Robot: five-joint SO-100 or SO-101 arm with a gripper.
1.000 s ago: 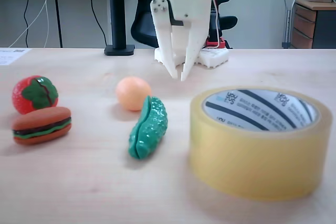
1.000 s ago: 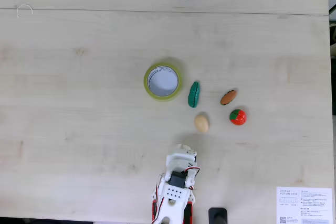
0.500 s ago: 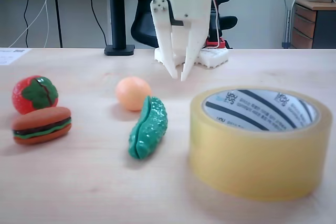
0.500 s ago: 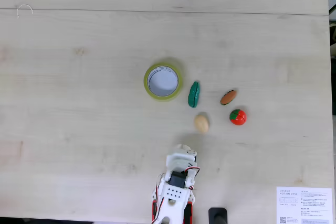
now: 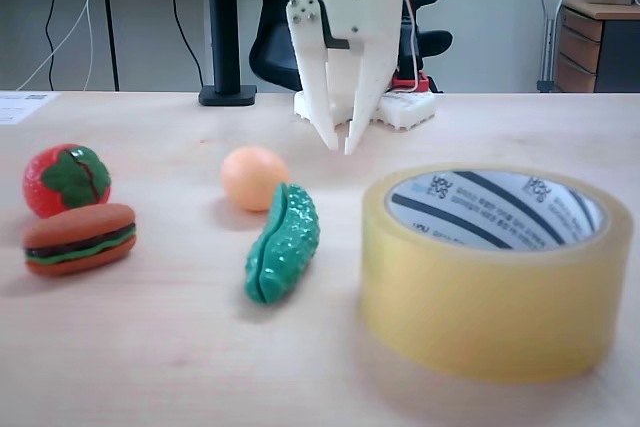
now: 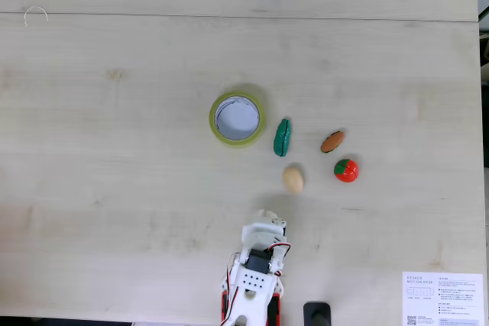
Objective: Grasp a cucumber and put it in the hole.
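Lying nearest the camera in a fixed view: large wide yellowish-tan packing tape roll (image 5: 495, 272), flat on the pale wooden worktop (image 5: 150, 357), with the hole (image 5: 497, 209) facing up, empty, white core with dark printed stripes showing. Just left of it, apart from the roll: small teal-green glossy bumpy toy cucumber (image 5: 282, 243), resting on its side, long axis running roughly away from the camera. Further left: toy brown hamburger (image 5: 79, 239) and red toy tomato with green leaf (image 5: 66, 179). Just behind the cucumber, close but contact not resolvable: pale orange toy egg.

Hanging behind all of these: white plastic two-finger tool (image 5: 340, 143), tips pointing down, above the worktop, jaws standing narrow with only a slight gap at the tips, holding nothing.

Step in hand, judging: approach not yet begun; cucumber ungrasped. In another fixed view, tool (image 6: 264, 225) sitting near the arm base, cucumber (image 6: 282, 137) well apart beyond the egg (image 6: 293, 179), roll (image 6: 238, 119) just beside the cucumber.

Next move calling for: opening wide, reaching past the egg, closing across the cucumber's short axis.
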